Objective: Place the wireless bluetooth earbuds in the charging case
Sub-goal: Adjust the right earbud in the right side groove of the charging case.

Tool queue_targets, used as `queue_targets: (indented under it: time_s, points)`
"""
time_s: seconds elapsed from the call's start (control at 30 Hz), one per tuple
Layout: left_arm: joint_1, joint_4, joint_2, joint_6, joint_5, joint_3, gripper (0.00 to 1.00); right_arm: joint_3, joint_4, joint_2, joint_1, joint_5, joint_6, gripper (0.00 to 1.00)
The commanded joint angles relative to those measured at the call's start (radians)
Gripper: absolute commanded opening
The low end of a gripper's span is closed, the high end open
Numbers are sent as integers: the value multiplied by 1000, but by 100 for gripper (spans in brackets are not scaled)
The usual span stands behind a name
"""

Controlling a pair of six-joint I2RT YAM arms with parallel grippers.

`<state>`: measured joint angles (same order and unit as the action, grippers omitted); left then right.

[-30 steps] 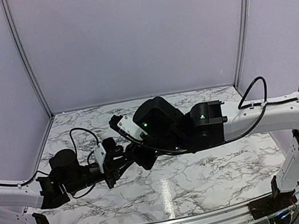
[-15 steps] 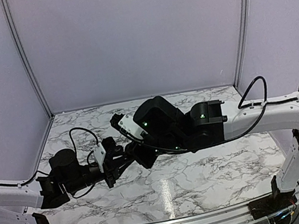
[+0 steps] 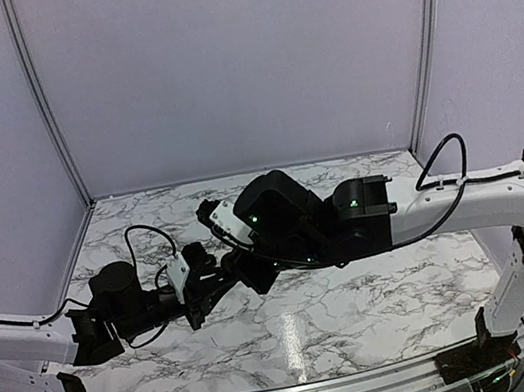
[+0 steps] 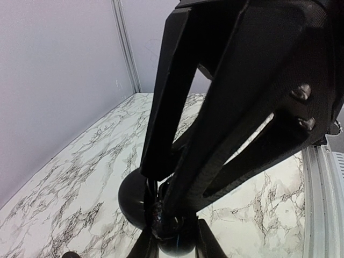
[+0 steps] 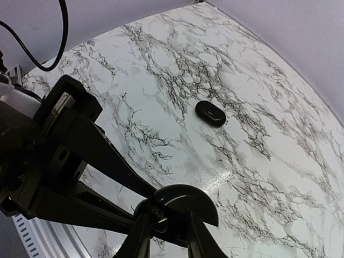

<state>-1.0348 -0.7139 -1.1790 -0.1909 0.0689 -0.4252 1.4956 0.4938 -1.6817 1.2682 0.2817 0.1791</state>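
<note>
Change from a second ago: very little. Seen from above, both arms meet at the same spot, and the right wrist has shifted slightly.
Left gripper (image 4: 173, 239): closed tight on the charging case (image 5: 183, 198), which sits right at its fingertips and is held off the table (image 5: 258, 177).
Right gripper (image 5: 167, 226): tips down at the same case, facing the left fingers. Its own camera shows a narrow gap between its fingers. I cannot tell whether it pinches anything.
Charging case: black and rounded, with a half-round flap standing up just ahead of the right fingertips.
Other object: a black oval lying flat on the marble, well ahead of the right gripper and touching neither hand.
Hidden: from above, the two wrists cover the case and all the fingertips. In the left wrist view the right gripper's fingers (image 4: 252, 107) fill most of the picture.
Hard to make out: black on black at the meeting point. The inside of the case and anything between the right fingertips cannot be read.
Cut off: both wrist views crop their own fingers at the bottom edge.
</note>
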Motion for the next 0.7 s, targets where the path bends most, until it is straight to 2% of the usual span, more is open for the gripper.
queue_targets:
  time_s: [0.0,0.47,0.67]
  points:
    - [-16,-53,-11,-25,-6,-36,0,26,13,-18,-12,30,-1,25]
    - [-45,-52,-29,-64,-63,-43,0,22,-15,-41,-12,10,39,26]
    - [-48,-52,-27,-68,-62,-38,0,13,-33,-32,-13,-5,60,30]
